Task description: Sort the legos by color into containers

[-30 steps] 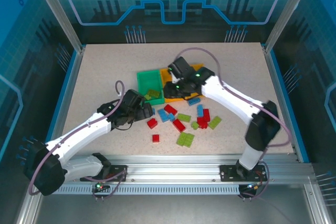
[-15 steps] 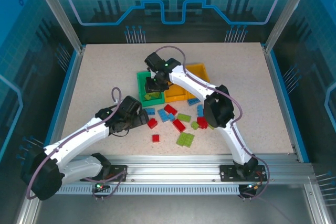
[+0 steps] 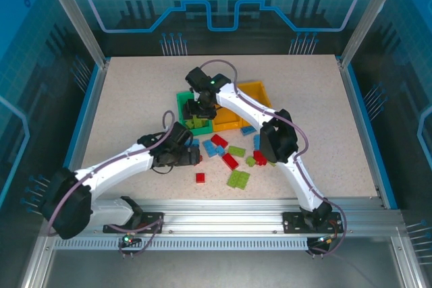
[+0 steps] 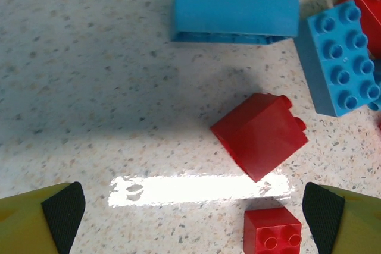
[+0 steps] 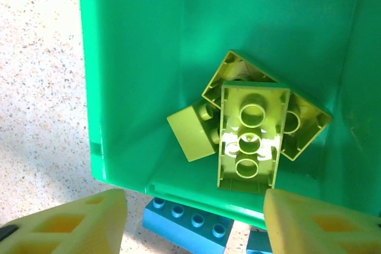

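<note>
table (image 3: 121,99): speckled top; i see loose legos (image 3: 233,160) scattered mid-table, just in front of the bins.
orange-yellow bins (image 3: 255,90): beside the green bin, partly hidden by the right arm.
green bin (image 5: 137,57): holds three lime bricks (image 5: 250,138) heaped in one corner, top one studs down.
right gripper (image 5: 195,221): over the green bin, fingers spread, nothing between them.
left gripper (image 4: 191,206): low over the table, fingers wide apart, empty.
blue bricks (image 4: 235,13): on the table beyond the red brick.
red brick (image 4: 259,135): tilted, just ahead of the left fingers.
small red brick (image 4: 272,230): between the left fingers, nearer one pad, untouched.
</note>
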